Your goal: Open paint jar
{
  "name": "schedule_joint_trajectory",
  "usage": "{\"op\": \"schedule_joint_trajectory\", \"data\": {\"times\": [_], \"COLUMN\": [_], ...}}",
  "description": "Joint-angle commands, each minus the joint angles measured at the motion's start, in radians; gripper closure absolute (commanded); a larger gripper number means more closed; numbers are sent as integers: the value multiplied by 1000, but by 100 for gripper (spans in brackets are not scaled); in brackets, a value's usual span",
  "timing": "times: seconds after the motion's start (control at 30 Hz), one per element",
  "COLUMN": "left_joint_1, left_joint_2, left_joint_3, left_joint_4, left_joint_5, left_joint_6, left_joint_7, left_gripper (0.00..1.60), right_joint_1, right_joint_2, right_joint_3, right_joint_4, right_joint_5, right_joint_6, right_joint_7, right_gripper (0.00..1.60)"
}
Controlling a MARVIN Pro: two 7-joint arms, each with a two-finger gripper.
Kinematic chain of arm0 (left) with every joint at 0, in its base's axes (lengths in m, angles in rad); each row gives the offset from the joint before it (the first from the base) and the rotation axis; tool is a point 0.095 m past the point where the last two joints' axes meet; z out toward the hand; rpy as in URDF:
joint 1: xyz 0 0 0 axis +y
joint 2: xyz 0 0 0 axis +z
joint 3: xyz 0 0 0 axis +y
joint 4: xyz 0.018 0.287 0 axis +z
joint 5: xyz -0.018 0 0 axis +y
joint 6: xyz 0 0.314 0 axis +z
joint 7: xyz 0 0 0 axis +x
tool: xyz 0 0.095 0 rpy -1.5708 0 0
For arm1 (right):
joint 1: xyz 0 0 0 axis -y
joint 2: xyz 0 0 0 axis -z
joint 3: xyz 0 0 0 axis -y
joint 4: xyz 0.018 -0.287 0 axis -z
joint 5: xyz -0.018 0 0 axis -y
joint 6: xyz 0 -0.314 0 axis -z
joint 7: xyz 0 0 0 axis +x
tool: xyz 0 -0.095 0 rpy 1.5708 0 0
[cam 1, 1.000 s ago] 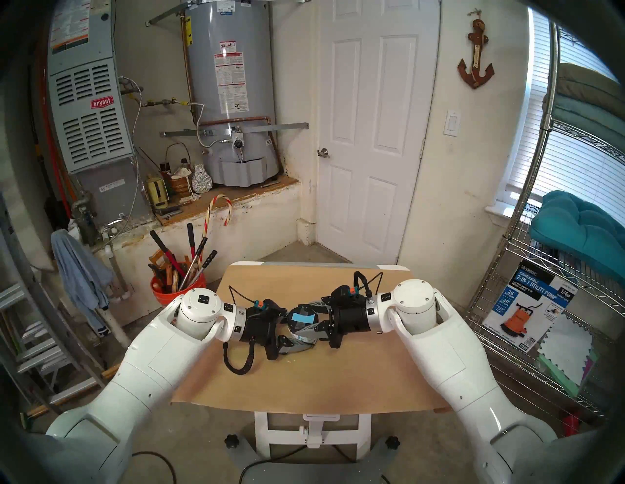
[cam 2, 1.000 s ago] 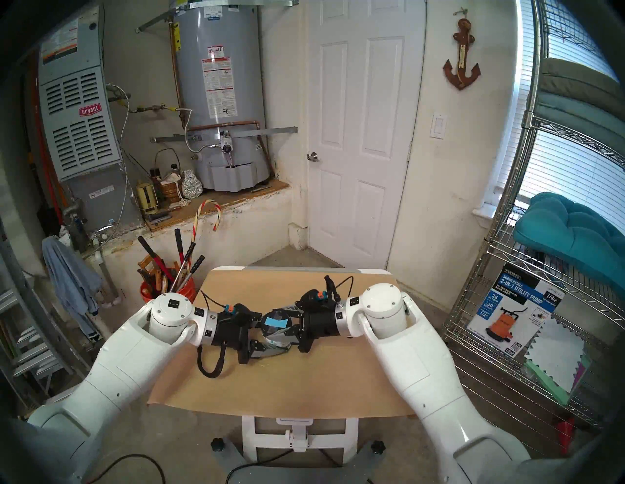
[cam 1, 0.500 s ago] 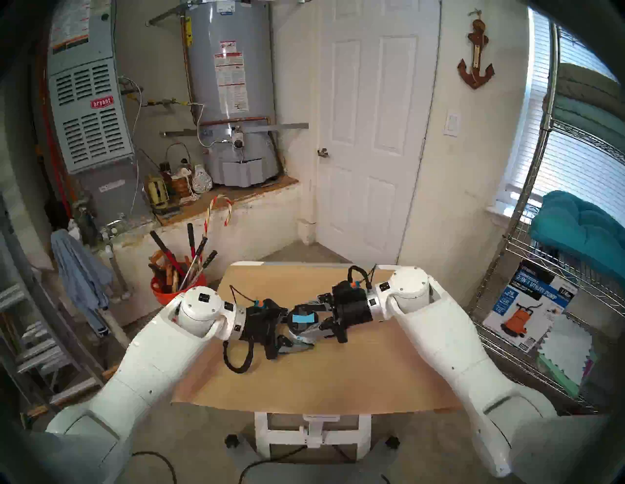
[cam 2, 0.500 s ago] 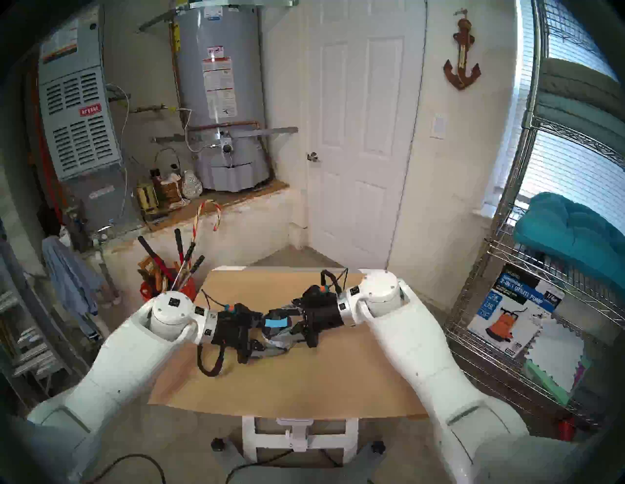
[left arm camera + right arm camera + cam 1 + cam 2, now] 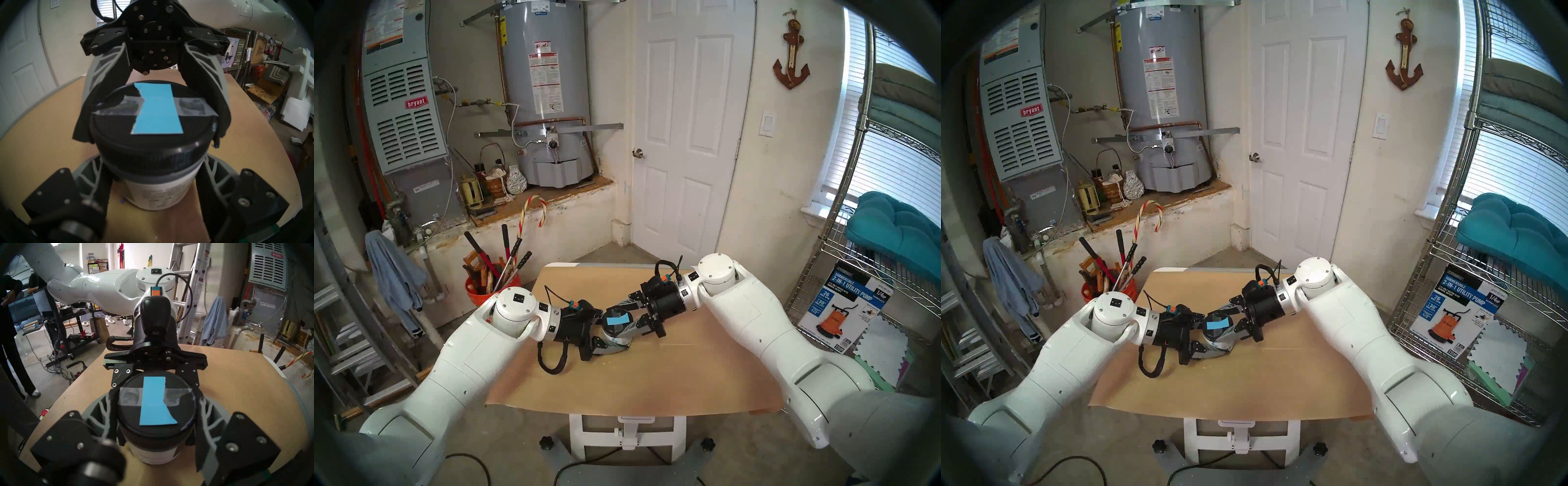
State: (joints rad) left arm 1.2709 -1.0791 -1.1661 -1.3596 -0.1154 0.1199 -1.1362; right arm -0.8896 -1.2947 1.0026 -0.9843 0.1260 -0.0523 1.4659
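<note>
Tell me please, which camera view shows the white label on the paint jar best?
The left wrist view: the white label faces that camera, large and unhidden, though its print is blurred. The right wrist view shows only a white strip below the lid. In both head views the gripper fingers hide most of it.

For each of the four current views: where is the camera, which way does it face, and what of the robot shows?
Head pair: above, looking down at the table; both arms show.
Left wrist: behind the left gripper, facing the paint jar and right gripper.
Right wrist: faces the opposite way, left arm behind.
All share the lid with its blue rectangle.
</note>
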Motion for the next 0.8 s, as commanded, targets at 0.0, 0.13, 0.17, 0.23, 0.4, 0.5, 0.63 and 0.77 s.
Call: {"op": "schedule_joint_trajectory", "data": {"times": [0.0,0.13,0.17,0.23,0.4,0.5,0.63,0.77], "left_joint_1": [24,24,24,25,36,36,36,35], "left_joint_2": [4,3,3,2,1,-1,0,0], "left_joint_3": [12,14,14,13,8,10,14,17], "left_joint_4": [-2,1,2,2,-5,2,5,8], "left_joint_5": [1,1,1,0,-1,0,-3,-4], "left_joint_6": [8,6,5,4,6,1,1,1], "left_joint_7": [-7,-6,-5,-4,15,18,22,26], "left_gripper": [160,160,160,160,160,160,160,160], "right_joint_1": [19,31,32,31,-27,-59,-108,-155], "right_joint_2": [-3,20,23,31,48,66,95,119], "right_joint_3": [-88,-118,-121,-126,-56,-25,27,57], "right_joint_4": [27,24,23,23,-35,-72,-131,-183], "right_joint_5": [47,95,101,131,170,202,238,230], "right_joint_6": [-34,-40,-44,-43,-28,-11,12,39], "right_joint_7": [18,18,18,18,18,6,-24,-89], "right_gripper": [160,156,107,0,0,0,0,0]}}
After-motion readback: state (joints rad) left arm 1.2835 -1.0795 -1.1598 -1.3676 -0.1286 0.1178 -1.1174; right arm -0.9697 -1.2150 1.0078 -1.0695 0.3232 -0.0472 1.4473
